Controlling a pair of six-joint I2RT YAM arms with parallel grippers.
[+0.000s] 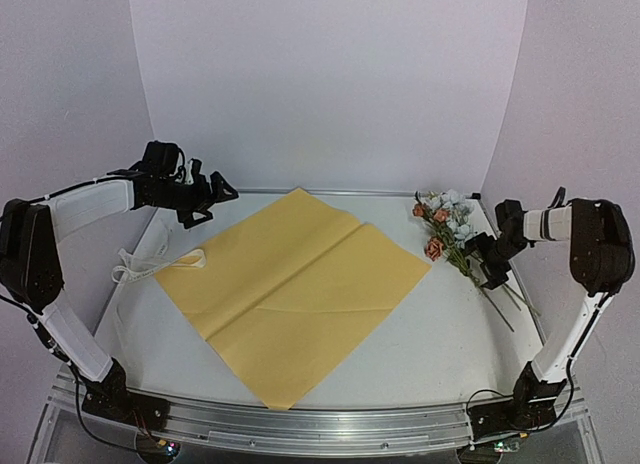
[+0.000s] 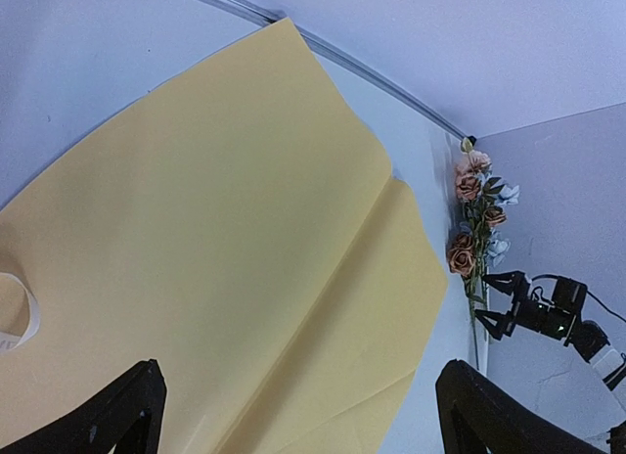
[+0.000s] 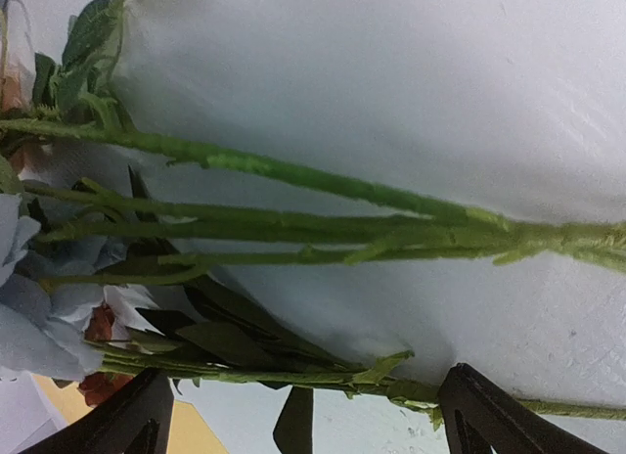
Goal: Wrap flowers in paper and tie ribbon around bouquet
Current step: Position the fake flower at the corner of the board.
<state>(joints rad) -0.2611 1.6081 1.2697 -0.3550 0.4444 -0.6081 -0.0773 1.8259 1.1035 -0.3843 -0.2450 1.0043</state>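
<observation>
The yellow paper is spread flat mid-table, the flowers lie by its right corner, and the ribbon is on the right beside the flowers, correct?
Only the ribbon is wrong: it lies on the left, by the left corner of the paper, far from the flowers, as the top external view shows. The rest holds.

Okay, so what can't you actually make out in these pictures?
- Large yellow-tan paper sheet: its underside, hidden in every view by the sheet itself.
- Cream-white fabric ribbon: left wrist view, frame edge cuts all but one loop.
- Small artificial flowers with green stems: right wrist view, blossoms blurred, cropped left.
- Right pincer: top view, too small to tell whether it touches the stems.
</observation>
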